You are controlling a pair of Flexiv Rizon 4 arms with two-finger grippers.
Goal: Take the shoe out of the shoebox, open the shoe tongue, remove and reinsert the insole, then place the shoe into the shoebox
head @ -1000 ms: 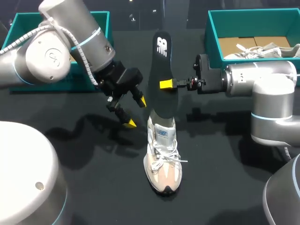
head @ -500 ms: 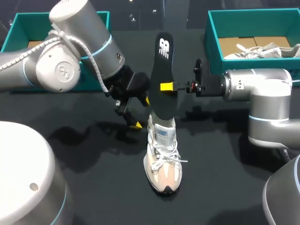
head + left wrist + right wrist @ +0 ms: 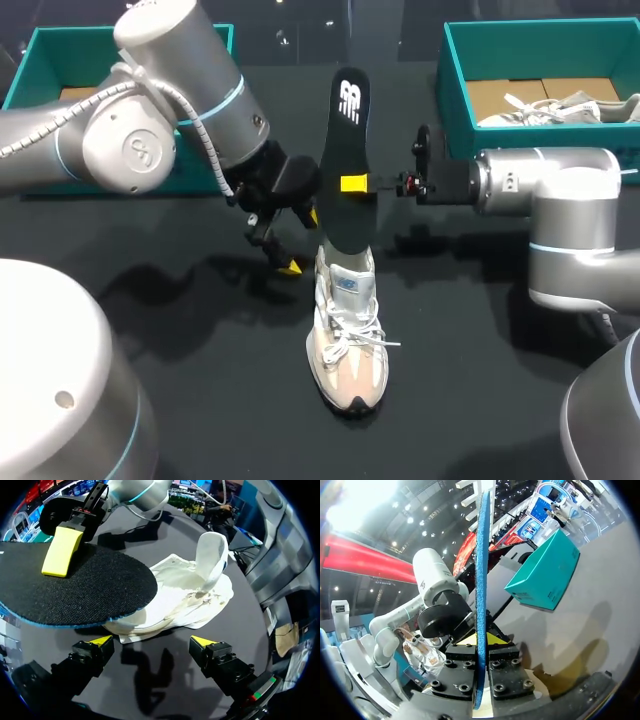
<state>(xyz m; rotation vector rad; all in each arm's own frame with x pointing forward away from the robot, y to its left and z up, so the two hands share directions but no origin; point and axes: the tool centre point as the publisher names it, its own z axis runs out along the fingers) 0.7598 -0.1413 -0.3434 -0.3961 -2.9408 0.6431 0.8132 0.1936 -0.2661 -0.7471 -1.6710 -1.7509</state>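
Head view: over the last 1 s the left tool [image 3: 301,240] has swung in beside the shoe [image 3: 346,340], which stands on the bench [image 3: 200,380], while the right tool [image 3: 352,183] keeps the insole [image 3: 345,150] pinched upright over the heel. Left wrist view: its fingers gape wide, empty, just short of the shoe's side. Right wrist view: the insole's edge sits clamped between both pads. Reinsertion looks imminent, with the left tool probably there to steady the shoe.
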